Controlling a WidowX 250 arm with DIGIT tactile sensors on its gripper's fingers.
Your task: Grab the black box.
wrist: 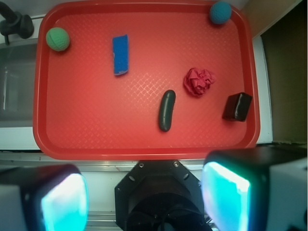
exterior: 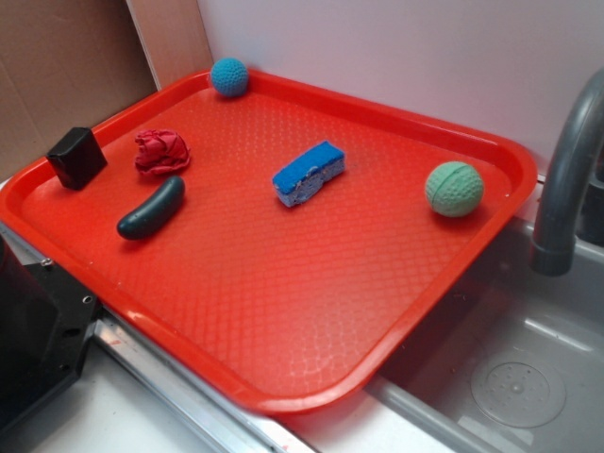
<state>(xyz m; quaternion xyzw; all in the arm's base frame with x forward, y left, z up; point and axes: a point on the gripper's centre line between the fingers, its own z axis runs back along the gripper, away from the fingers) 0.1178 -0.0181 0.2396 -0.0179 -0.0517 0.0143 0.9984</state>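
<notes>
1. Nothing done yet, by the look of it: red tray (wrist: pixel 144 149) carrying every item, all untouched, with the whole reach and grasp left to do.
2. Black box (wrist: pixel 237 106) resting upright near the tray's rim, right of centre in the wrist view and far left in the exterior view (exterior: pixel 76 158), just beside the red cloth lump (wrist: pixel 198 81), apart from the dark green pickle (wrist: pixel 167 110).
3. Hand (wrist: pixel 144 195) spread wide at the bottom of the wrist view, pads (wrist: pixel 226 192) glowing cyan, holding nothing, touching nothing, poised high and off the tray's near edge, well apart from the box.
</notes>
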